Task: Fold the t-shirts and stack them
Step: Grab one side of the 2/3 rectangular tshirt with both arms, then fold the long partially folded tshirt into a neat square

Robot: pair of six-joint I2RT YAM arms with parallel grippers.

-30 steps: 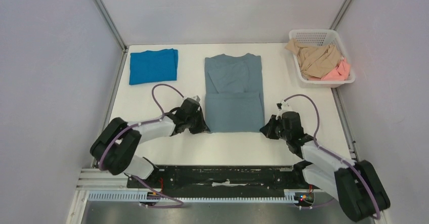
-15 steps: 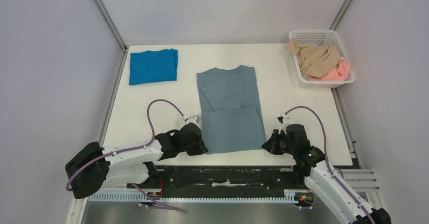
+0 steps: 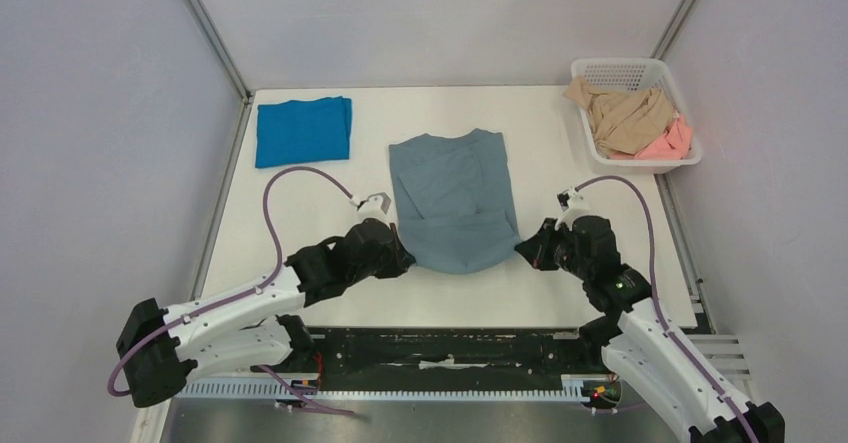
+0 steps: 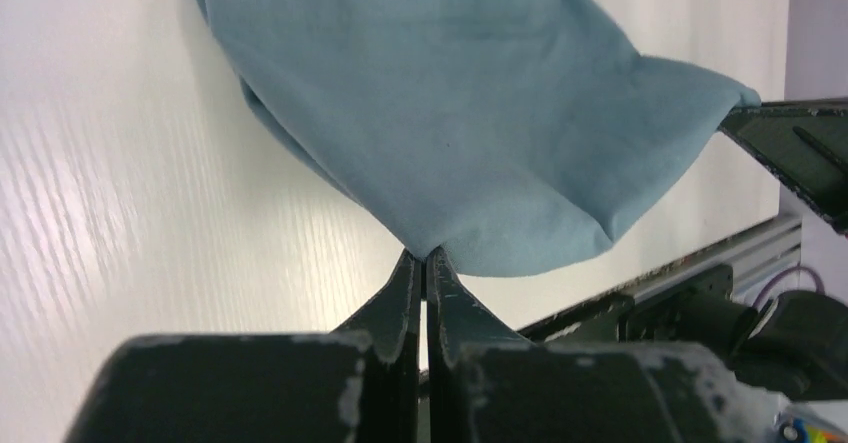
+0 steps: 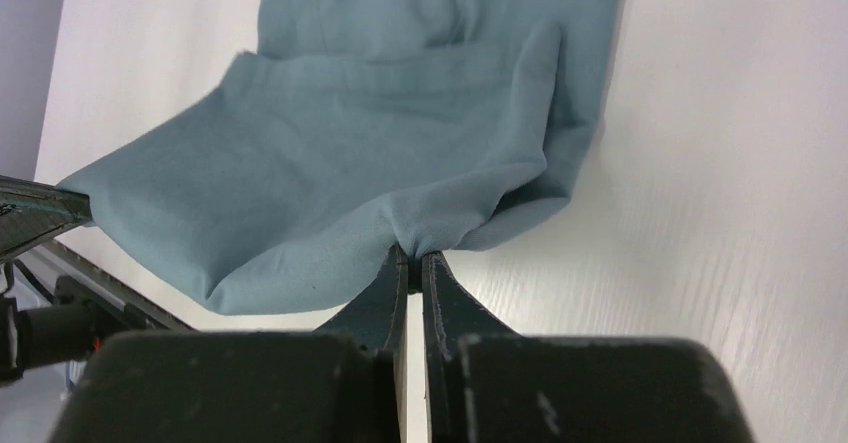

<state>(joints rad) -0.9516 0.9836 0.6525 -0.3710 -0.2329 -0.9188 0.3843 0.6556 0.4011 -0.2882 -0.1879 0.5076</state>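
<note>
The grey-blue t-shirt point(image 3: 452, 198) lies folded lengthwise at the table's middle, its near end lifted and sagging between my grippers. My left gripper point(image 3: 400, 254) is shut on its near left corner; the wrist view shows the cloth point(image 4: 450, 113) pinched at the fingertips point(image 4: 426, 255). My right gripper point(image 3: 522, 248) is shut on the near right corner, with the cloth point(image 5: 350, 173) pinched at its tips point(image 5: 411, 253). A folded bright blue t-shirt point(image 3: 303, 130) lies at the far left. Tan point(image 3: 625, 115) and pink point(image 3: 668, 142) t-shirts lie crumpled in the basket.
A white plastic basket point(image 3: 650, 163) stands at the far right corner of the white table point(image 3: 300, 193). Grey walls close in both sides and the back. The black rail with the arm bases point(image 3: 450, 348) runs along the near edge.
Both grippers dragged the grey-blue shirt toward the near edge, then lifted its near end; the hem now hangs curved between them.
</note>
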